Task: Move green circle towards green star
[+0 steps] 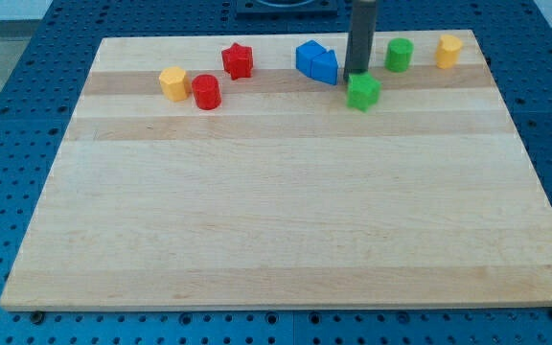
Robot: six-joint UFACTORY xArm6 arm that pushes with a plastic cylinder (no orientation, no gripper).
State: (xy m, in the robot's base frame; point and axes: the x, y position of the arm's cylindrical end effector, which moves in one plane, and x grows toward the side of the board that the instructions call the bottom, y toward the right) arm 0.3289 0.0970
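The green circle [399, 55] is a short cylinder near the view's top right of the wooden board [286, 230]. The green star [362, 92] lies below and to the left of it, a small gap apart. My tip [356, 75] is the lower end of the dark rod that comes down from the view's top. It stands right at the star's upper left edge, between the star and the blue blocks, and to the left of the green circle.
Two blue blocks [316, 62] sit together just left of the rod. A yellow block [448, 51] is at the top right. A red star [238, 60], a red cylinder [206, 92] and a yellow hexagon [172, 82] sit at the top left.
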